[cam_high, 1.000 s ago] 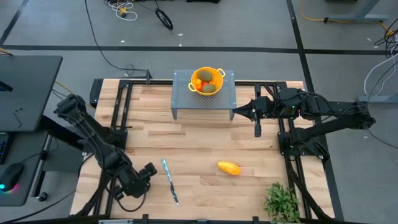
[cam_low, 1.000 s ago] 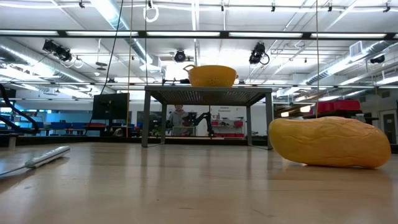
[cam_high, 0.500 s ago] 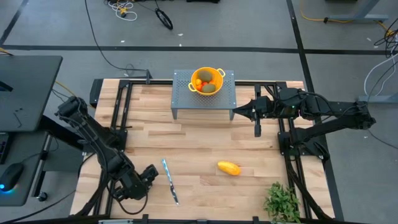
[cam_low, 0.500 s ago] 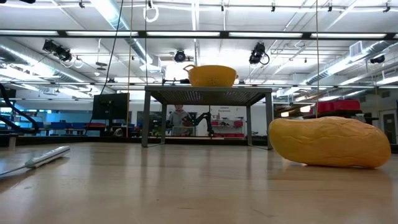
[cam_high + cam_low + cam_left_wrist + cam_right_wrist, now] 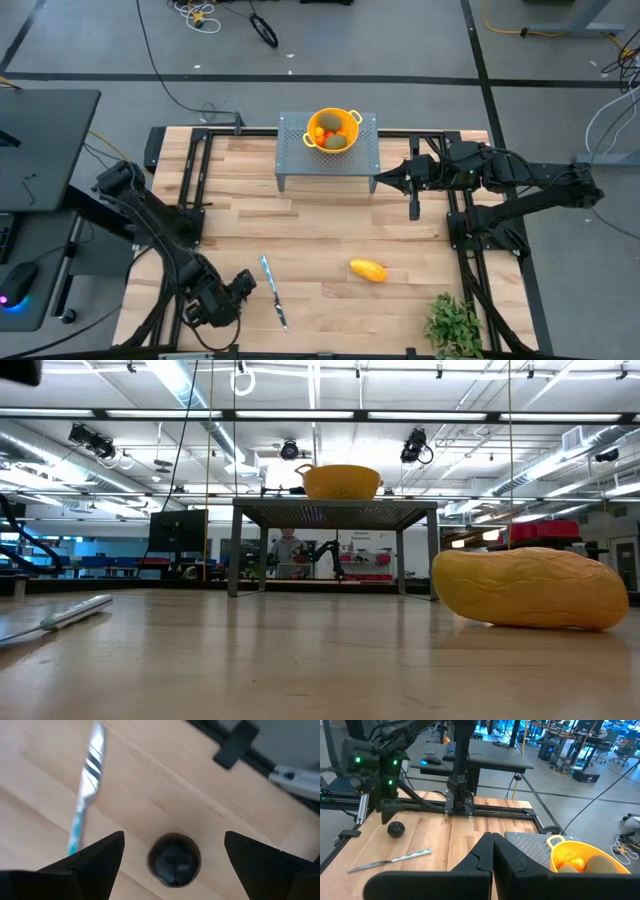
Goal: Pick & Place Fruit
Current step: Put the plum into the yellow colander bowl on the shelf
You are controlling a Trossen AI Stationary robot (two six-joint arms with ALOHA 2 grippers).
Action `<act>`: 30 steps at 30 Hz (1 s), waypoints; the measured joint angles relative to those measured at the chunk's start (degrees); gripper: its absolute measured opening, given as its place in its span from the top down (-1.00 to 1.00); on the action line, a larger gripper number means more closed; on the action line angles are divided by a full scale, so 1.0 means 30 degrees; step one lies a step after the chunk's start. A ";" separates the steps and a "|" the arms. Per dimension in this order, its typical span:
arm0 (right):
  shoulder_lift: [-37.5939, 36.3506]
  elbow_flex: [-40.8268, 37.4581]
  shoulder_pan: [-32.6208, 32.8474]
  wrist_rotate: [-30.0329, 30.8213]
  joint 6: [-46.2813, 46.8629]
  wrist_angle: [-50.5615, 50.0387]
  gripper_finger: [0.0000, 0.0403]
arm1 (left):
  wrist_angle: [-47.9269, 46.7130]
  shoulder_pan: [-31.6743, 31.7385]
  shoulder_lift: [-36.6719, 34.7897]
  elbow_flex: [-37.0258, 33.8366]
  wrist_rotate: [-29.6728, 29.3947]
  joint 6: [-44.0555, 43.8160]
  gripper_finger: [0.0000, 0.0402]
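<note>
The dark round fruit (image 5: 174, 859) sits on the wood table (image 5: 330, 235) between the wide-open fingers of the left gripper (image 5: 172, 852), which touch nothing. That arm reaches down at the near left corner, just left of the knife (image 5: 273, 290). The right gripper (image 5: 382, 180), fingers shut and empty, waits beside the perforated stand (image 5: 292, 160) that carries the yellow colander (image 5: 333, 129) of fruit. Both wrist views show the dark fruit under the left gripper; the high view hides it, while the yellow-orange fruit (image 5: 368, 270) lies near centre

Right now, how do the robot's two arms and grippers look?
Both arms are dark, nearly black, built of jointed segments. The left gripper has two broad, wedge-shaped black fingers. The right gripper has two smooth black fingers. Green lights glow on the left arm's wrist.
</note>
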 joint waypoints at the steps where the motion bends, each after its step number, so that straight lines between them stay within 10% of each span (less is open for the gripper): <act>1: -0.0004 0.0000 0.0000 0.0000 0.0004 0.0006 0.98 | -0.0110 -0.0115 0.0312 -0.0002 -0.0013 -0.0038 -0.76; 30: 0.0000 0.0000 0.0000 0.0000 0.0007 -0.0002 0.98 | 0.0512 -0.0633 0.2159 -0.1875 -0.0269 0.1707 -0.75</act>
